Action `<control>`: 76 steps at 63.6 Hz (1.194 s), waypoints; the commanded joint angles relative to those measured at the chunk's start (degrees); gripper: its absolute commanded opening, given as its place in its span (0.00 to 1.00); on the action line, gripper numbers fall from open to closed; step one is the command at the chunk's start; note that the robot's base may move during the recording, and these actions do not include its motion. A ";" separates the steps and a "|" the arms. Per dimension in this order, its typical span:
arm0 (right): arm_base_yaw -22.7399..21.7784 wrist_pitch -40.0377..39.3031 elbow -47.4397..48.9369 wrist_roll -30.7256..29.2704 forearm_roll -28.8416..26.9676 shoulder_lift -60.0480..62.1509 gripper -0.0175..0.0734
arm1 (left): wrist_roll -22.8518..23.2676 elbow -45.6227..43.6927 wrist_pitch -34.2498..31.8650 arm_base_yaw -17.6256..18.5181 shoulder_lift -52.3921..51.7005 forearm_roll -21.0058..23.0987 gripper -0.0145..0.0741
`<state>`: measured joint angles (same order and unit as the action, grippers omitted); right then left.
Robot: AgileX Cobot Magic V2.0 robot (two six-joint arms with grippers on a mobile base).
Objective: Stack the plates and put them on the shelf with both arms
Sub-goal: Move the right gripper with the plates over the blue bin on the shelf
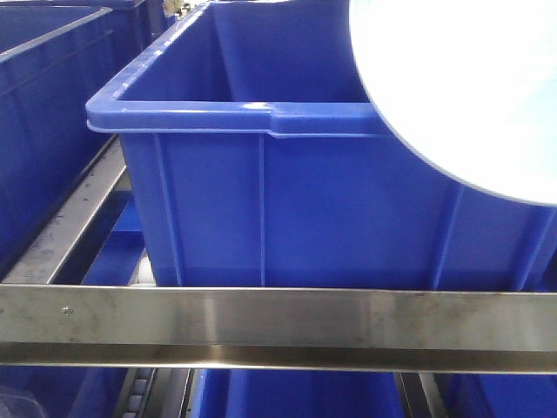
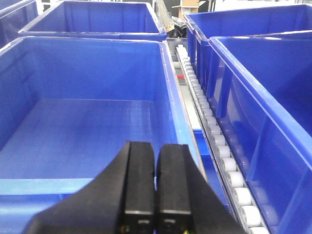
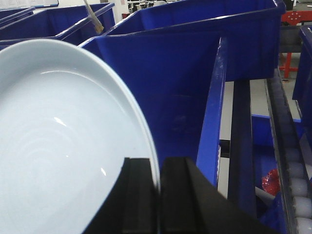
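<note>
Right gripper (image 3: pixel 158 200) is clamped on the rim of a plate (image 3: pixel 58 146); on my right wrist cam the two black fingers (image 3: pixel 139 195) pinch the plate edge between them, plate tilted and filling the left of the view. On the front cam the same plate (image 1: pixel 470 78) sits in the upper right, held up in front of a blue crate (image 1: pixel 287 200) and overlapping its near rim. I only see one plate; can't tell if a second is stacked with it. The shelf rail (image 1: pixel 278 326), brushed steel, runs across the near bottom of the front view, below the crate, plate well above it. Left gripper (image 2: pixel 156 195) is closed with nothing between the fingers, pads touching, sitting over the near wall of a big blue crate (image 2: pixel 87 126). A roller track (image 2: pixel 214 146) runs near to far just right of that crate, with more blue crates beyond it.
</note>
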<state>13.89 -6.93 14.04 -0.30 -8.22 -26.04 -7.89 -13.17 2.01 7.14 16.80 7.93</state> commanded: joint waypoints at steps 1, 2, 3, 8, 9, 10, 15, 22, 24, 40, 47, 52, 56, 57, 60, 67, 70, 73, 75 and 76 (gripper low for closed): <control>-0.39 -5.96 1.80 -0.07 0.09 0.03 0.25 | 0.24 -1.71 -4.62 -0.10 0.32 0.34 0.25; -0.39 -5.96 1.80 -0.07 0.09 0.03 0.25 | 0.24 -1.71 -4.62 -0.10 0.32 0.34 0.25; -0.39 -5.96 1.80 -0.07 0.09 0.03 0.25 | 0.24 -1.71 -4.62 -0.10 0.32 0.34 0.25; -0.39 -5.96 1.80 -0.07 0.09 0.03 0.25 | 0.24 -1.71 -4.62 -0.10 0.32 0.34 0.25; -0.39 -5.96 1.80 -0.07 0.09 0.03 0.25 | 0.24 -1.71 -4.62 -0.10 0.32 0.34 0.25; -0.39 -5.96 1.80 -0.07 0.09 0.03 0.25 | 0.24 -1.71 -4.62 -0.10 0.32 0.34 0.25; -0.39 -5.96 1.80 -0.07 0.09 0.03 0.25 | 0.24 -1.71 -4.62 -0.10 0.32 0.34 0.25; -0.39 -5.96 1.80 -0.07 0.09 0.03 0.25 | 0.24 -1.71 -4.62 -0.10 0.32 0.34 0.25; -0.39 -5.96 1.80 -0.07 0.09 0.03 0.25 | 0.24 -1.71 -4.62 -0.10 0.32 0.34 0.25; -0.39 -6.04 1.80 -0.07 0.09 0.03 0.25 | 0.24 -1.71 -4.62 -0.10 0.32 0.34 0.25; -0.39 -6.53 1.80 -0.07 0.09 0.03 0.25 | 0.24 -1.71 -4.62 -0.10 0.32 0.34 0.25; -0.39 -6.52 1.80 -0.07 0.09 0.03 0.25 | 0.24 -1.71 -4.62 -0.10 0.32 0.34 0.25; -0.39 -6.13 1.86 -0.07 0.09 -0.02 0.25 | 0.24 -1.71 -4.62 -0.10 0.32 0.34 0.25; -0.39 -5.93 1.93 -0.07 0.09 -0.08 0.25 | 0.24 -1.71 -4.62 -0.10 0.32 0.34 0.25; -0.39 -5.02 2.37 -0.07 0.09 -0.08 0.25 | 0.24 -1.71 -4.62 -0.10 0.32 0.34 0.25; -0.39 -0.81 5.61 -0.07 0.37 -0.98 0.25 | 0.24 -1.71 -4.62 -0.10 0.32 0.34 0.25; -0.39 0.75 8.05 -0.07 1.01 -2.03 0.25 | 0.24 -1.71 -4.62 -0.10 0.32 0.34 0.25; -0.33 0.84 9.87 -0.07 1.35 -3.52 0.25 | 0.24 -1.71 -4.62 -0.10 0.32 0.34 0.25; -0.33 0.92 11.15 -0.07 1.35 -4.54 0.25 | 0.24 -1.71 -4.62 -0.10 0.32 0.34 0.25; -0.33 0.97 11.79 -0.07 1.35 -5.11 0.25 | 0.24 -1.71 -4.62 -0.10 0.32 0.34 0.25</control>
<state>13.89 -0.69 20.38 -0.30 -7.56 -28.39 -7.89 -13.17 2.01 7.14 16.80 7.93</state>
